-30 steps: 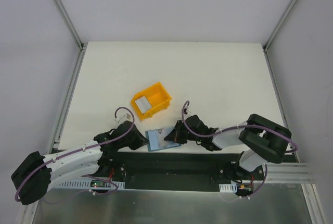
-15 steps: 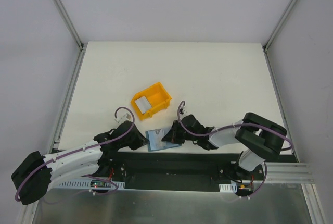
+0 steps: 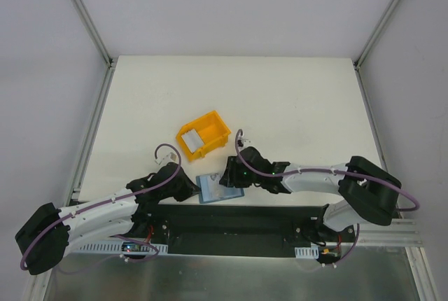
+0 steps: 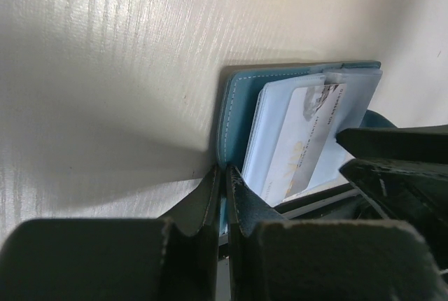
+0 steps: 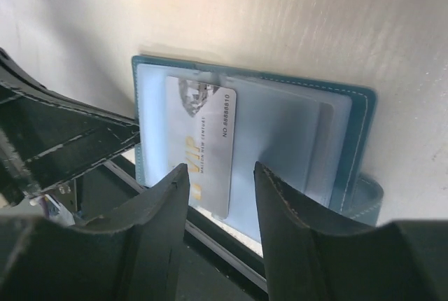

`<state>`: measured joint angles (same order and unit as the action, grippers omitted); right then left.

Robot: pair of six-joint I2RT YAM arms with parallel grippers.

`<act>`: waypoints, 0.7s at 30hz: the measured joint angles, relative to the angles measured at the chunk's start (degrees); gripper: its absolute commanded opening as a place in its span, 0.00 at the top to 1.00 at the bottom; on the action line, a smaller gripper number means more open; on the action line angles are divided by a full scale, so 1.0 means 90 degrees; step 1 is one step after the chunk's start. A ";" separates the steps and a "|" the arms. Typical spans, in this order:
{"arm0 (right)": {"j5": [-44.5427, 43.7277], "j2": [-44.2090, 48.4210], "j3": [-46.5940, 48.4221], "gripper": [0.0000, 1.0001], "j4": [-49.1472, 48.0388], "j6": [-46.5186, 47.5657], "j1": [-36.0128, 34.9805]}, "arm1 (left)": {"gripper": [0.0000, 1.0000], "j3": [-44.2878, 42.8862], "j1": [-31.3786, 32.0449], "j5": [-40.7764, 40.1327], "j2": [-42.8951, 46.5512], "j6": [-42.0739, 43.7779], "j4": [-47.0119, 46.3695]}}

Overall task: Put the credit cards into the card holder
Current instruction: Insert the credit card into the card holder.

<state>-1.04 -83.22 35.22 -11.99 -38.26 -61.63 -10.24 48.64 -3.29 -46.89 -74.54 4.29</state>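
card holder: small flat teal-blue folding wallet of stitched, leather-like material, lying open on the white matte table at its near edge, between the two arms; the pale blue pocketed inside faces up
credit card: thin stiff pale grey-white rectangle with printed letters and a row of digits; one short end sits under the lip of a pocket, the other end lies within the near edge of the holder
left gripper: fingers pressed together, pinching the stitched teal edge of the card holder and pinning it flat
right gripper: fingers spread, one on each side of the credit card and apart from it; nothing is held
step in hand: as I judge, the card lies free in the pocket mouth and is only partly in
next move: it seems to call for a push along the length of the card, straight into the pocket, while the left grip stops the wallet from sliding; the pocket film looks smooth and tight, so a tilted push may jam the card or bend a corner
yellow plastic bin: small open-front box with hard glossy walls, further on the table, well apart from the holder
second card: pale grey flat rectangle lying inside the bin, not yet taken
progress: one card nearly placed, at least one left
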 measured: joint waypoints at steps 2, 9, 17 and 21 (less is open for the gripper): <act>0.0100 -0.0240 0.0117 0.55 0.0126 0.0041 -0.0002 | 0.98 0.0000 0.0000 0.0002 -0.0005 0.0000 -0.0002; 0.0398 -0.0712 0.0639 0.61 0.0306 0.0223 -0.0107 | 0.98 0.0000 0.0000 0.0002 -0.0007 0.0002 -0.0005; 0.0544 -0.1100 0.1229 0.62 0.0741 0.0493 -0.0294 | 0.98 0.0000 0.0000 0.0002 -0.0012 0.0012 -0.0005; 0.0624 -0.1302 0.1413 0.64 0.0896 0.0593 -0.0311 | 0.98 -0.0024 0.0000 0.0005 -0.0039 0.0039 -0.0002</act>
<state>4.58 -94.94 47.94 -3.92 -32.93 -64.42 -10.46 48.64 -3.25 -47.24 -74.19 4.27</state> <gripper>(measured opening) 0.378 0.025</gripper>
